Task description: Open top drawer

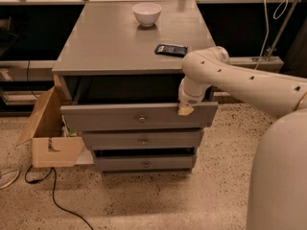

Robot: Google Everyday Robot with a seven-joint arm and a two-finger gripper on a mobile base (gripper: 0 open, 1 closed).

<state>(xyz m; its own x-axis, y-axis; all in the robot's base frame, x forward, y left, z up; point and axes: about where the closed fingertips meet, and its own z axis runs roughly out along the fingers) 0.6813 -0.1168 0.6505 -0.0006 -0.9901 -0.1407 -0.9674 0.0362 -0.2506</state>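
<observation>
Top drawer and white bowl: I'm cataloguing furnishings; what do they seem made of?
The grey flat-fronted top drawer looks like matte painted wood: even, no shine. The smooth round white bowl seems ceramic, perhaps plastic. The claw is at the drawer's upper edge.

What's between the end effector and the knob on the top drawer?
Only the bare grey front of the top drawer. In the camera view, the end effector sits at its upper edge, right of the brass knob.

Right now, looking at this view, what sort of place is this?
Probably an office or lab test area: speckled floor, a loose cable and open cardboard box beside a grey drawer cabinet. The gripper sits at the upper front edge of the top drawer, right of its knob.
</observation>
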